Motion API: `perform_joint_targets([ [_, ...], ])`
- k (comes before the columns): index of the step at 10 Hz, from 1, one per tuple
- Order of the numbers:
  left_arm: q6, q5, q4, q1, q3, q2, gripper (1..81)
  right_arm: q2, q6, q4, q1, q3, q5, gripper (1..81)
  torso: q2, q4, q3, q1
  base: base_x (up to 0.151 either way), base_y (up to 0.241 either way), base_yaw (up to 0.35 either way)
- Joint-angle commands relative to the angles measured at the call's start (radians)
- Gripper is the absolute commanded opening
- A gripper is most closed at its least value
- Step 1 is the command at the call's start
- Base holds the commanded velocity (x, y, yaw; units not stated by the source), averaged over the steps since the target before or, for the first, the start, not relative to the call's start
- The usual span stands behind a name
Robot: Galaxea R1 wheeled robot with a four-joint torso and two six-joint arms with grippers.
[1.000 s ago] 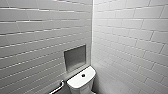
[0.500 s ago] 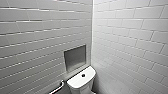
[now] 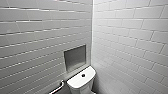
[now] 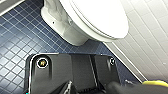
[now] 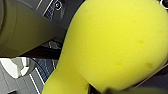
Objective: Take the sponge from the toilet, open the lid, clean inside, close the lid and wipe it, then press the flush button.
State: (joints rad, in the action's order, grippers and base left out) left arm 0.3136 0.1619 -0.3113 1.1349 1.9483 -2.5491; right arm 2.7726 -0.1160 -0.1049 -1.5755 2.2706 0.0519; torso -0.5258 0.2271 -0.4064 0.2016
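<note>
Right gripper (image 5: 100, 89) is clamping the yellow sponge (image 5: 112, 47), which is sitting close against the wrist camera, apart from the toilet (image 4: 53, 12). The left gripper (image 4: 71, 88) is hanging above the dark blue tiled floor (image 4: 17, 45) beside the bowl (image 4: 75, 32); it is open. The lid (image 4: 100, 15) is lying closed on the bowl. The flush button (image 3: 83, 75) is showing on the tank cover (image 3: 80, 81), below the wall niche (image 3: 75, 57).

toilet (image 3: 80, 81) cropped below, sponge (image 5: 112, 45) edges cropped
</note>
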Motion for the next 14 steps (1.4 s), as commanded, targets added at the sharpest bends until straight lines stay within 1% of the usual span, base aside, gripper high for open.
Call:
perform_joint_targets([
  [1,-0.001,0.117,-0.094,-0.200,-0.140,0.091,81.1,-0.014,-0.007,-0.007,0.031,-0.017,-0.064,1.0,0.000,0.000,0.000,0.000,0.000,0.000,0.000],
  [2,-0.001,0.128,-0.113,-0.237,-0.179,0.108,81.1,-0.011,-0.007,-0.007,0.033,-0.016,-0.064,1.0,0.000,0.000,0.000,0.000,0.000,0.000,0.000],
  [3,-0.001,0.128,-0.127,-0.275,-0.212,0.124,81.1,-0.008,-0.007,-0.007,0.031,-0.011,-0.064,1.0,0.000,0.000,-0.032,0.000,0.000,0.000,0.000],
  [5,-0.002,0.128,-0.164,-0.362,-0.287,0.159,81.1,-0.002,-0.007,-0.007,0.033,-0.002,-0.064,1.0,0.000,0.000,-0.074,0.000,0.000,0.000,0.000],
  [6,-0.002,0.142,-0.193,-0.408,-0.319,0.174,81.1,0.001,-0.007,-0.007,0.034,0.004,-0.064,1.0,0.000,0.000,-0.096,0.000,0.000,0.000,0.000],
  [7,-0.002,0.157,-0.207,-0.445,-0.327,0.177,81.1,0.005,-0.007,-0.007,0.036,0.007,-0.064,1.0,0.000,0.000,-0.064,0.000,0.000,0.000,0.000],
  [9,-0.004,0.179,-0.252,-0.539,-0.336,0.177,81.1,0.020,-0.007,-0.009,0.038,0.030,-0.064,1.0,0.001,0.000,-0.081,0.000,0.000,0.000,0.000],
  [14,-0.004,0.182,-0.330,-0.700,-0.325,0.138,81.1,0.040,-0.007,-0.009,0.041,0.053,-0.066,1.0,0.002,0.000,-0.081,0.001,0.000,0.000,0.000],
])
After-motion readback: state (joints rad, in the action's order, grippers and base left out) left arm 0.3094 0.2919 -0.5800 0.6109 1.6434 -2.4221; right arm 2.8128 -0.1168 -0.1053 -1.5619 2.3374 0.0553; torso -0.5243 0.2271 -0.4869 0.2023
